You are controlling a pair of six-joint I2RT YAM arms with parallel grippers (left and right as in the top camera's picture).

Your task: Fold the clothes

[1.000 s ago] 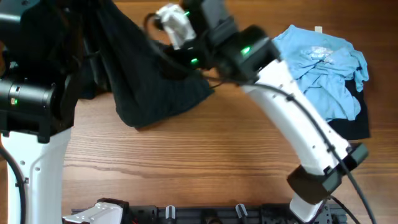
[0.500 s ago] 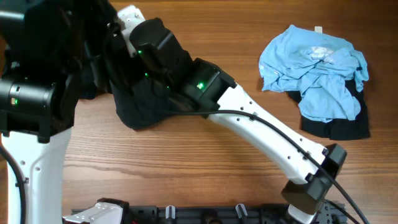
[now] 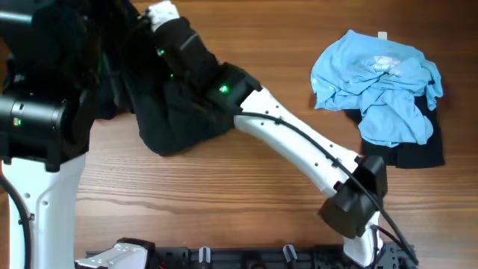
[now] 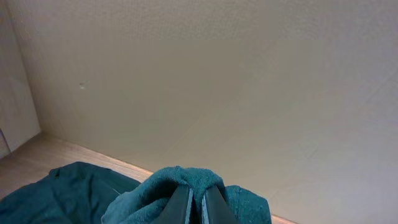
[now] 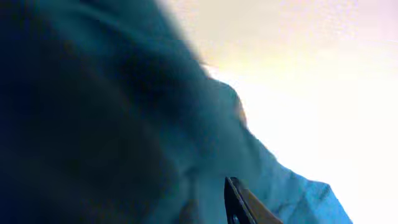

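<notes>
Progress: no shirt is folded yet. The dark shirt (image 3: 179,123) hangs bunched at 10 o'clock, draped down to the surface (image 3: 224,194). The left fingers (image 4: 181,205) are closed on a pinch of its fabric. The right fingers (image 5: 239,202) sit against the same shirt; whether they grip it cannot be determined. The blue shirt (image 3: 377,78) lies crumpled at 2 o'clock over a black shirt (image 3: 414,153). Its pale chest print is illegible; no other writing shows.

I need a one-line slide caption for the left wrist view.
Left gripper shut on a bunched fold of the dark green T-shirt, with a plain beige wall behind.
</notes>
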